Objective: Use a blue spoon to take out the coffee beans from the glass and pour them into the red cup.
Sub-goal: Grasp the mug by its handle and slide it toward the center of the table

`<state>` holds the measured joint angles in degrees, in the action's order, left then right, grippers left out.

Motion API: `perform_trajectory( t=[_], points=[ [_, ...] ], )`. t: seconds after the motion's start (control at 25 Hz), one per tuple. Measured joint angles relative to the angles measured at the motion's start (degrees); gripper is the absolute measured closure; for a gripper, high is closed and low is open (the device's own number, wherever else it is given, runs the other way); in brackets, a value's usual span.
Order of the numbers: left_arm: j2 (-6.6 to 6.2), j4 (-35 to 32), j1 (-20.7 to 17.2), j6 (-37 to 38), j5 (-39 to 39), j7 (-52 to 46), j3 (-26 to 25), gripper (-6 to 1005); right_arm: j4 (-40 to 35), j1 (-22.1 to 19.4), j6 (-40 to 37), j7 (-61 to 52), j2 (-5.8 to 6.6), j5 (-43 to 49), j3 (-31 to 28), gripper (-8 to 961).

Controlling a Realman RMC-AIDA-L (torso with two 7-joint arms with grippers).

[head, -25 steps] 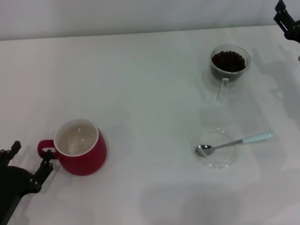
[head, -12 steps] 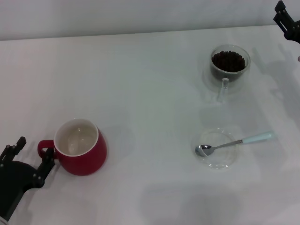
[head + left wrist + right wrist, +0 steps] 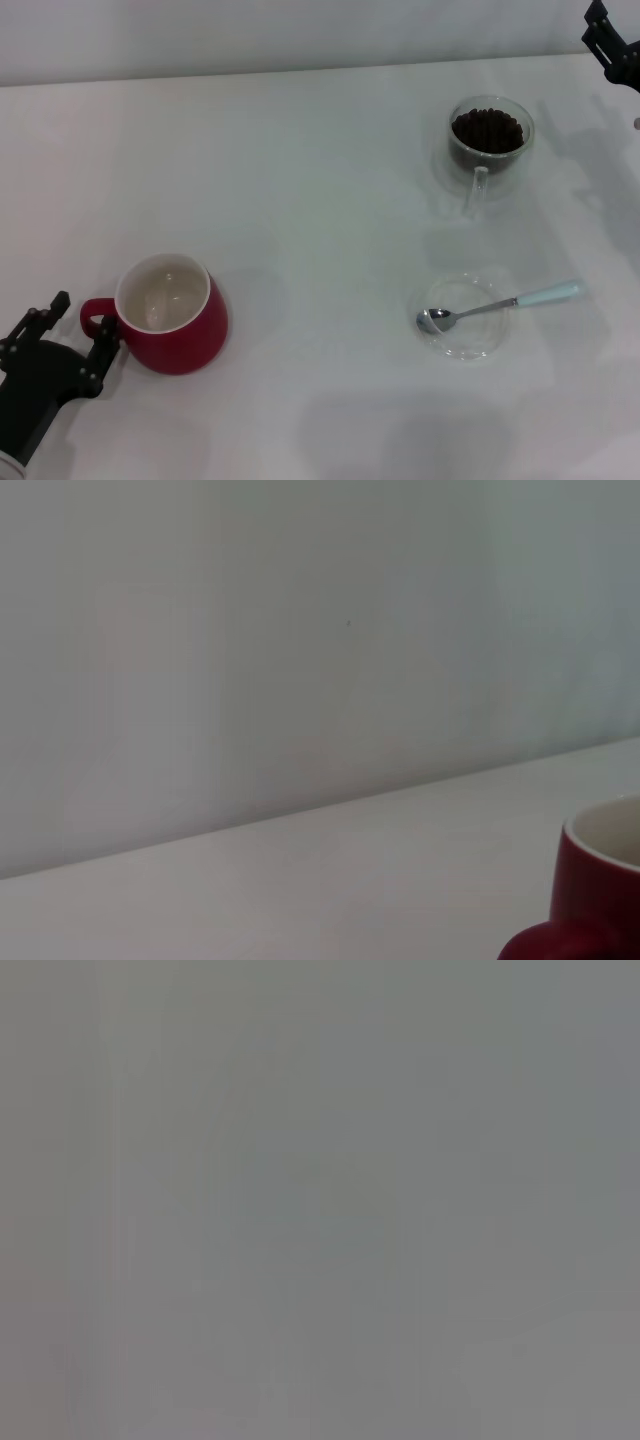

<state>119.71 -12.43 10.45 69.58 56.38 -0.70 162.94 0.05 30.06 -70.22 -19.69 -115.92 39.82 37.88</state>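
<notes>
The red cup [image 3: 176, 316] stands upright at the near left, its cream inside bare; its edge also shows in the left wrist view [image 3: 598, 885]. My left gripper [image 3: 84, 320] is open at the cup's loop handle [image 3: 96, 316], one finger on each side of it; I cannot tell if they touch. The glass [image 3: 489, 135] with coffee beans [image 3: 487, 128] stands at the far right, handle toward me. The blue spoon [image 3: 500, 304] lies across a flat clear saucer [image 3: 462, 318], bowl inside, pale handle pointing right. My right gripper [image 3: 610, 42] hovers at the far right edge, beyond the glass.
The white table [image 3: 320, 200] runs back to a pale wall [image 3: 300, 630]. The right wrist view shows only plain grey.
My left gripper has moved forward and slightly right, bringing its fingers up to the red cup's handle. The right gripper, spoon, glass and cup have not moved.
</notes>
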Motion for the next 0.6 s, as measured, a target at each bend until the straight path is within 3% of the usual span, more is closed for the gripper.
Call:
perform_trajectory(
  t=[0.24,0.6],
  points=[
    [0.00,-0.59,0.00,-0.06,-0.03,0.00,0.01,399,-0.06,0.00,0.00,0.01,0.08,0.00,0.00,78],
    [0.01,-0.69,-0.29,-0.07,-0.14,-0.15,-0.01,677,-0.13,-0.17,0.01,0.24,0.25,-0.01,0.00,78]
  ],
)
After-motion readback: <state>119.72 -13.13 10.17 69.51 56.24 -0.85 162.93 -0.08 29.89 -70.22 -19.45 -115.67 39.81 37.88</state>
